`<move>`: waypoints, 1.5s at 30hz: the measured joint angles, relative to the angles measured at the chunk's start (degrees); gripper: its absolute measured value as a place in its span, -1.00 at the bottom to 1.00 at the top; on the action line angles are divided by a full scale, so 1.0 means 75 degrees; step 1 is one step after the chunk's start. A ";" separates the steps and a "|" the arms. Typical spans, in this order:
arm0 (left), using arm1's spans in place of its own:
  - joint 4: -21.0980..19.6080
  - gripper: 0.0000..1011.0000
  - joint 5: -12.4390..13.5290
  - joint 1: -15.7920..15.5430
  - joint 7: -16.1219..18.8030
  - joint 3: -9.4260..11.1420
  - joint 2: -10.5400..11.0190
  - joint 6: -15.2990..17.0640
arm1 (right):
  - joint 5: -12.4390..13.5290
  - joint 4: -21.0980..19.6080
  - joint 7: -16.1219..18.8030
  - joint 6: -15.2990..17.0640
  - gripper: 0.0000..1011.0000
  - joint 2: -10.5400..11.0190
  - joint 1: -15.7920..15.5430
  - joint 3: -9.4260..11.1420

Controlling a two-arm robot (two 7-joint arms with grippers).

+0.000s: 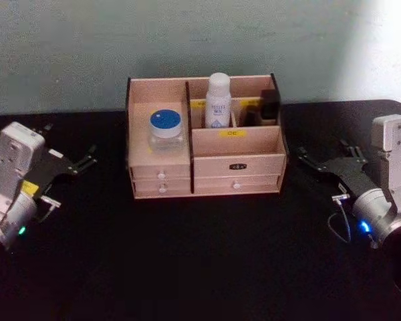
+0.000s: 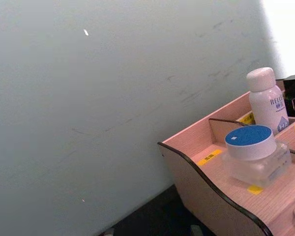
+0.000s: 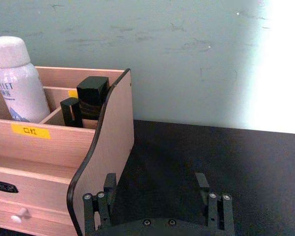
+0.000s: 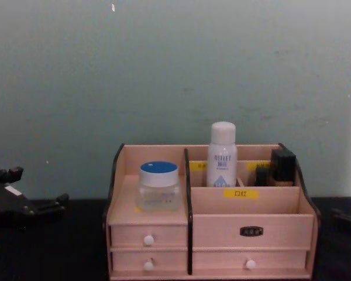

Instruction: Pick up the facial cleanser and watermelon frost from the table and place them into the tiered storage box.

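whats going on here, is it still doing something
Nothing is being handled right now. The facial cleanser stands upright in a back compartment of the tiered storage box, and the watermelon frost sits on the box's left shelf above the small drawers. The left gripper rests over the black table to the left of the box, and the right gripper to its right, open and empty. Both items look placed, so the job appears done.

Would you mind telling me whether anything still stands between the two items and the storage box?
Nothing visible does. The facial cleanser stands upright in a rear compartment of the tiered storage box, and the watermelon frost sits on its left shelf. Both grippers rest apart, left gripper, right gripper.
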 joint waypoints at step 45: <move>0.0000 0.98 0.0000 0.0000 0.0000 0.0000 0.0000 0.0000 | 0.0000 0.0000 0.0000 0.0000 0.98 0.0000 0.0000 0.0000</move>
